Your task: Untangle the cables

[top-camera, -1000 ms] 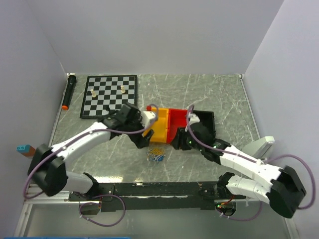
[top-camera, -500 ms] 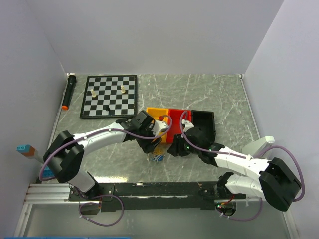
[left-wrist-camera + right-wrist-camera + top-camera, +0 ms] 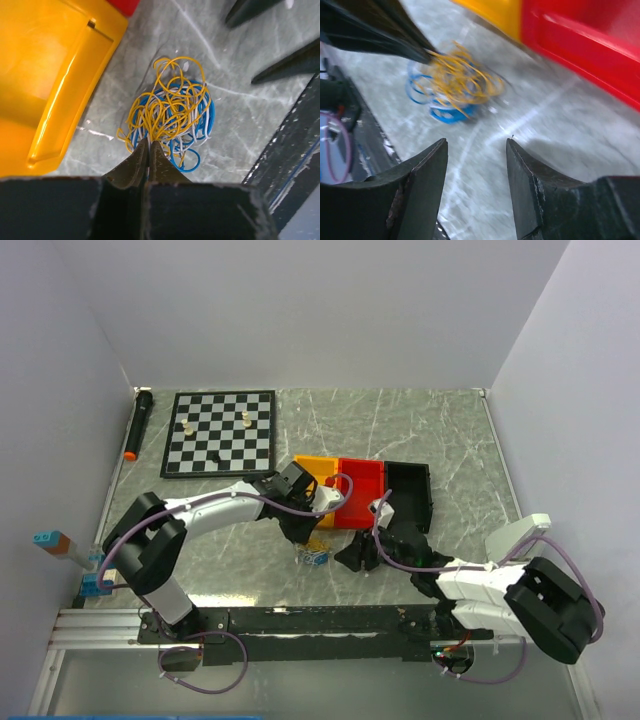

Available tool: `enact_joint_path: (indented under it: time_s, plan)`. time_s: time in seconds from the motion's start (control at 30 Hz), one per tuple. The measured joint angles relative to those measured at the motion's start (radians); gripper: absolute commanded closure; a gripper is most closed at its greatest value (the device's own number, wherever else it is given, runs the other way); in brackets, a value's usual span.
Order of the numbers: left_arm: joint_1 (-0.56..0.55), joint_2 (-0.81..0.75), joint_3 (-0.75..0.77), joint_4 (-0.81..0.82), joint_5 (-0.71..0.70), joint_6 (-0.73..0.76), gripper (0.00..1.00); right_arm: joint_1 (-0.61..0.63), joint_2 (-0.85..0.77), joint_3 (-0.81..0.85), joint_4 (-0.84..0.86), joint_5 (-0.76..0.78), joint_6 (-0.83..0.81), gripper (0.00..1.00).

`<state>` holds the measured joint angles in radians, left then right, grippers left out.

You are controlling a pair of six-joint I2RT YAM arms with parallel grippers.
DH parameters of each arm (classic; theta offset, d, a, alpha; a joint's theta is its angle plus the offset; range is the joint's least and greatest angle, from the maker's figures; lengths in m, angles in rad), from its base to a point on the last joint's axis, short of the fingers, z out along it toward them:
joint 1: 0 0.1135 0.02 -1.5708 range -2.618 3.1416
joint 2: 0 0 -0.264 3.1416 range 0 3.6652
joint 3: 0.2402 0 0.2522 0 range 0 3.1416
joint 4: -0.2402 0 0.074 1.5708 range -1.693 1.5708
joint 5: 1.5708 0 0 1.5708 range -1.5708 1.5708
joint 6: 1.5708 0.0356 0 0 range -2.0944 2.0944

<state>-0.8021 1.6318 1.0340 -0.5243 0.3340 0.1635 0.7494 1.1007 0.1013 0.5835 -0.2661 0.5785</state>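
the cables [image 3: 313,556] lie as one small knot of thin yellow, white and blue loops on the grey marbled table [image 3: 440,430], just in front of the yellow bin [image 3: 318,468] and apart from it. in the left wrist view the cables [image 3: 170,112] sit on bare tabletop, with the yellow strands piled on top of the blue and white ones and the yellow bin [image 3: 45,75] to one side.

the left gripper [image 3: 149,146] is pinched to a point at the left edge of the knot, with yellow strands running into the closed tips. from above, the left gripper [image 3: 305,532] reaches down at the knot from the bin side.

the right gripper [image 3: 476,145] is about half open with nothing between its fingers, low over the table and near the cables [image 3: 452,82] but not touching them. the red bin [image 3: 590,45] is blurred behind. from above, the right gripper [image 3: 355,555] is just right of the knot.

the red bin [image 3: 362,480] and a black bin [image 3: 410,490] stand in a row with the yellow one. a chessboard [image 3: 220,432] with a few pieces lies at far left, beside a black marker with an orange tip [image 3: 137,425].
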Motion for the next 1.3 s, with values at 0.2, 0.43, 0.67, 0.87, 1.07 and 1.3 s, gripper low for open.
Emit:
enact_joint_path:
  time_s: [0.2, 0.43, 0.67, 0.87, 1.07, 1.3]
  plan:
    - [0.002, 0.007, 0.01, 0.0, 0.037, -0.011, 0.99, 0.021, 0.1, 0.051, 0.09, -0.068, -0.003, 0.44]
    - [0.076, -0.005, 0.0, 0.005, 0.072, -0.03, 0.99, 0.047, 0.192, 0.115, 0.111, -0.121, -0.014, 0.49]
    - [0.118, -0.016, -0.041, 0.017, 0.073, -0.049, 0.99, 0.051, 0.254, 0.191, 0.058, -0.12, -0.02, 0.52]
    - [0.117, -0.025, -0.048, 0.023, 0.08, -0.052, 0.99, 0.051, 0.314, 0.239, 0.027, -0.094, -0.019, 0.59]
    - [0.118, -0.03, -0.053, 0.023, 0.08, -0.052, 0.99, 0.051, 0.392, 0.296, -0.008, -0.091, -0.019, 0.8]
    - [0.118, -0.032, -0.053, 0.021, 0.08, -0.052, 0.99, 0.051, 0.412, 0.318, -0.038, -0.092, -0.023, 1.0]
